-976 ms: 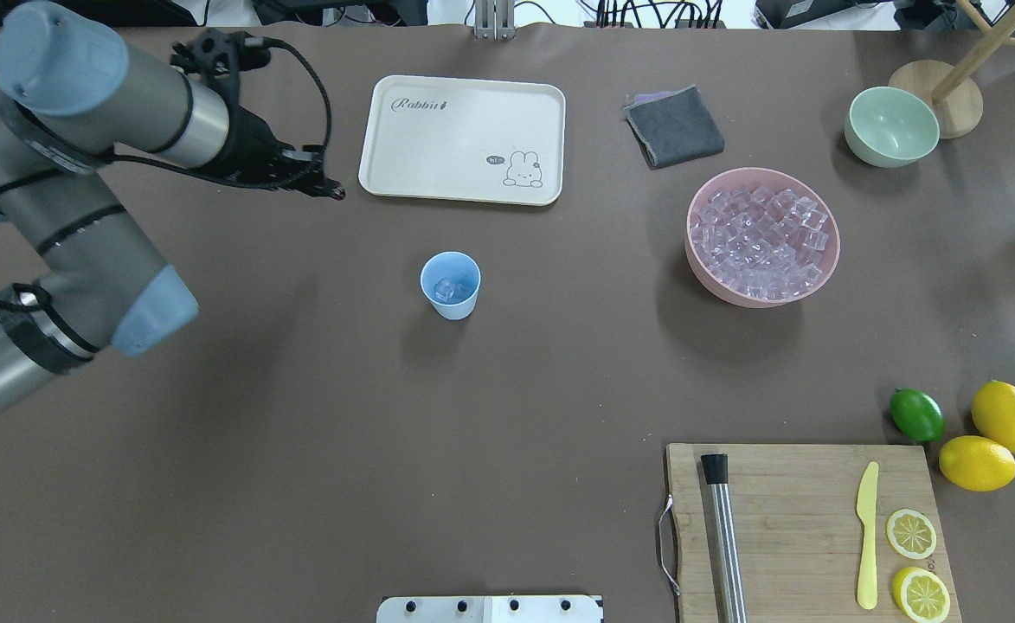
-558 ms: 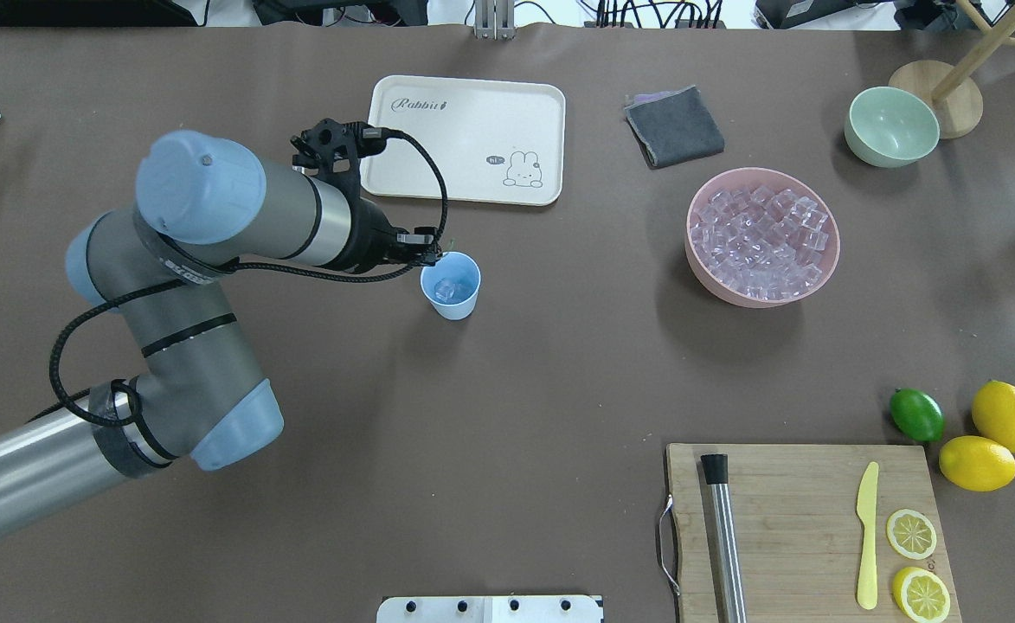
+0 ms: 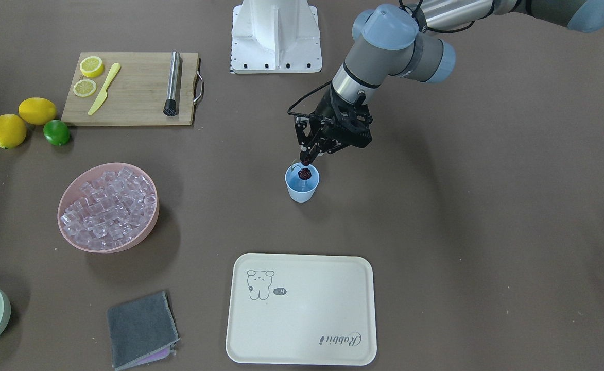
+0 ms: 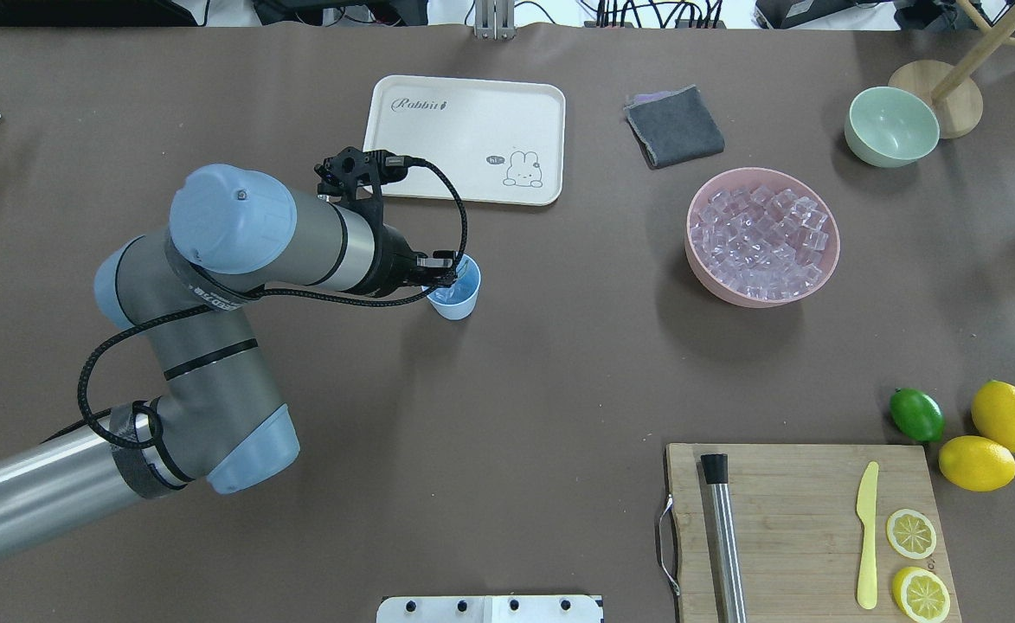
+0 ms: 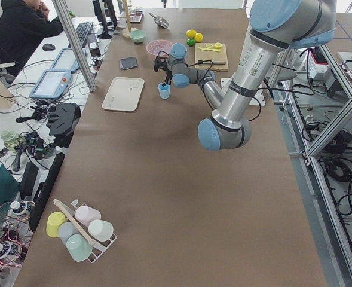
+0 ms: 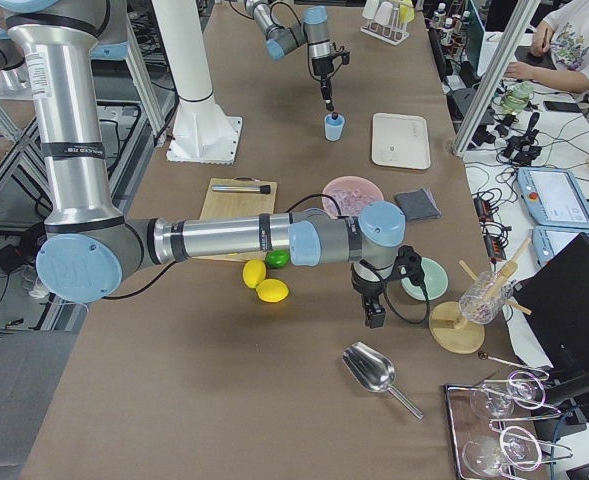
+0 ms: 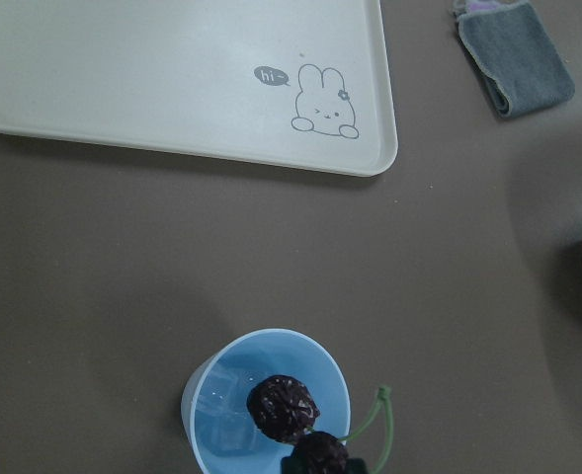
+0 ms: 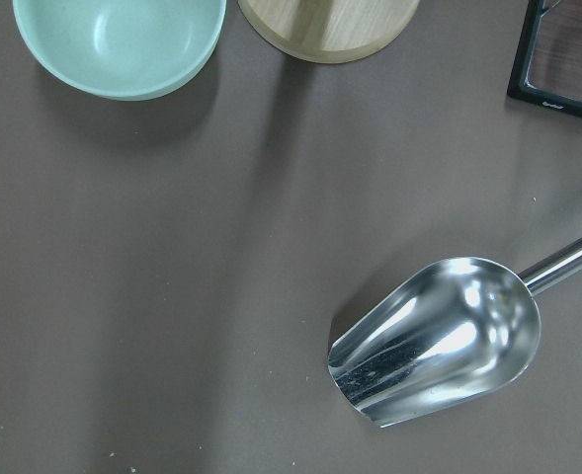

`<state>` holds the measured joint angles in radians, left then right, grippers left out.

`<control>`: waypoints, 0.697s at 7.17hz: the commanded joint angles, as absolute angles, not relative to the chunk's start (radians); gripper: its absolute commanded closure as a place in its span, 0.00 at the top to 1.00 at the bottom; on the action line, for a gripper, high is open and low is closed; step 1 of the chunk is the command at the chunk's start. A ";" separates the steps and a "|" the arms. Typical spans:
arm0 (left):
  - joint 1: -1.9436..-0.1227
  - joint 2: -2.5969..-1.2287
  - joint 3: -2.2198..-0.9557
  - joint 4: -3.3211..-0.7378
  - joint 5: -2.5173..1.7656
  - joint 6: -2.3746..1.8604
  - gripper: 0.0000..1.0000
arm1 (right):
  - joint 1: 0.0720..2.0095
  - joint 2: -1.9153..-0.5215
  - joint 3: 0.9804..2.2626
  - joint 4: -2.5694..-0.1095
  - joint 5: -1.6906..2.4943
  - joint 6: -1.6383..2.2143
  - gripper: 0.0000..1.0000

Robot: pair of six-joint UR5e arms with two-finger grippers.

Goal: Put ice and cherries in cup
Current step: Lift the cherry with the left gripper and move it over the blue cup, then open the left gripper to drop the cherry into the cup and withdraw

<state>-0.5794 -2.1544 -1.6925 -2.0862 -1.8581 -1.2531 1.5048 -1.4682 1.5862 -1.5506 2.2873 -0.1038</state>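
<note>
2 cherries (image 7: 284, 407) hang over 1 cup (image 3: 302, 189), left end effector (image 3: 307, 158) clamped on them.
Ice (image 7: 217, 399) inside (maybe 2 cubes); right end effector (image 6: 374, 316) empty, open/closed state unreadable.

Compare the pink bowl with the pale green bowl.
The pink bowl is larger; the green bowl is smaller. The pink bowl is heaped with ice cubes; the green bowl is empty. Both are round, upright and without handles.
</note>
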 commanded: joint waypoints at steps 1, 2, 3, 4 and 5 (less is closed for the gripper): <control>-0.578 -2.154 -1.690 -2.086 -1.858 -1.258 0.92 | 1.505 -1.471 1.586 -1.549 2.287 -0.104 0.99; -0.580 -2.151 -1.697 -2.088 -1.859 -1.255 0.98 | 1.505 -1.471 1.589 -1.549 2.289 -0.104 0.99; -0.631 -2.128 -1.707 -2.079 -1.874 -1.252 0.98 | 1.505 -1.471 1.591 -1.549 2.287 -0.104 0.99; -0.747 -2.047 -1.703 -2.022 -1.988 -1.191 0.98 | 1.505 -1.470 1.591 -1.549 2.287 -0.104 0.99; -0.949 -1.957 -1.668 -1.973 -2.164 -0.928 0.98 | 1.505 -1.467 1.588 -1.549 2.287 -0.101 0.99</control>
